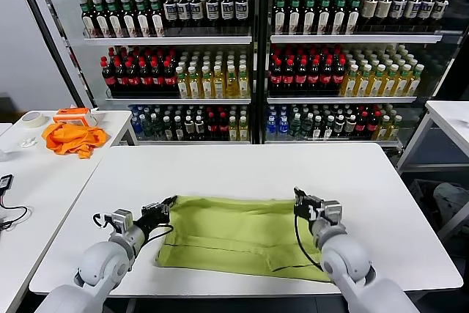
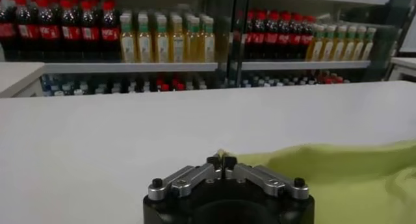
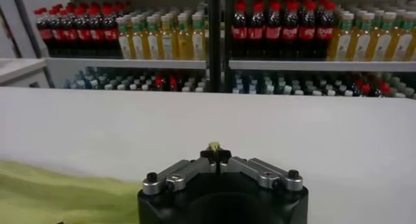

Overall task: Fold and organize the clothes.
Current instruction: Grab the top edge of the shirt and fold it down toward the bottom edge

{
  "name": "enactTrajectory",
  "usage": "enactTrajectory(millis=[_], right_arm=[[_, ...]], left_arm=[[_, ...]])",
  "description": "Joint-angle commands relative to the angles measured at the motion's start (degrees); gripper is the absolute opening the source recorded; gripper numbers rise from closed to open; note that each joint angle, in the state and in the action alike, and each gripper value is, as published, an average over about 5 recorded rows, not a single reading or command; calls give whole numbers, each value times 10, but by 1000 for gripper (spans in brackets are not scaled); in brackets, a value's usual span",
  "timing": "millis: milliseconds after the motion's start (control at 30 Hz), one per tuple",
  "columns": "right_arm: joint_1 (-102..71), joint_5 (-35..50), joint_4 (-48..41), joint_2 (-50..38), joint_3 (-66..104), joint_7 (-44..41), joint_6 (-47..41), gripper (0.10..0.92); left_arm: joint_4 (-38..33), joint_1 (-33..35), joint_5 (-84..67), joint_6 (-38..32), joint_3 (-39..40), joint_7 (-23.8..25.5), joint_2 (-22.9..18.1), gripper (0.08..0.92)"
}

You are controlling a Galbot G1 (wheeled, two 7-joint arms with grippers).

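Orange cloth [image 1: 72, 138] heaped on the side table [image 1: 44, 174], well left of the T-shirt [image 1: 242, 236], with a roll of tape [image 1: 31, 119] just beside the heap. Lime T-shirt spread flat as a wide folded band on the near half of the white table [image 1: 242, 174], plain green side up, far edge fairly straight, near edge sagging a little toward the right end. Left gripper [image 1: 163, 209] low at the T-shirt's far-left corner, forearm stretched forward from the near-left and lying almost level over the tabletop. Fingers [image 2: 221, 161] pressed together, pinching a small tip of green fabric at that corner. Right gripper [image 1: 299, 203] at the T-shirt's far-right corner, forearm rising from the near side of the cloth and angled forward, wrist just above the fabric. Fingertips [image 3: 215, 154] closed tight on a yellow-green nub of the hem. Shelves of bottles [image 1: 249, 56] standing well beyond the T-shirt, past the table's far edge.
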Motion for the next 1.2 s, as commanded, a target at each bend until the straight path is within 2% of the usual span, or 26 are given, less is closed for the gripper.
enactTrajectory(millis=[33, 833, 1033, 1200], right_arm=[[-78, -37, 69, -9, 14, 4, -5, 106], [-110, -46, 73, -11, 19, -1, -18, 106], [-119, -71, 64, -10, 20, -10, -17, 106], [-118, -67, 61, -11, 26, -8, -17, 106]], left_arm=[[-52, 56, 0, -8, -17, 2, 12, 84], [-80, 111, 14, -2, -34, 3, 18, 84], [-66, 112, 44, 6, -36, -1, 7, 84], [-73, 113, 4, 10, -50, -3, 3, 84]])
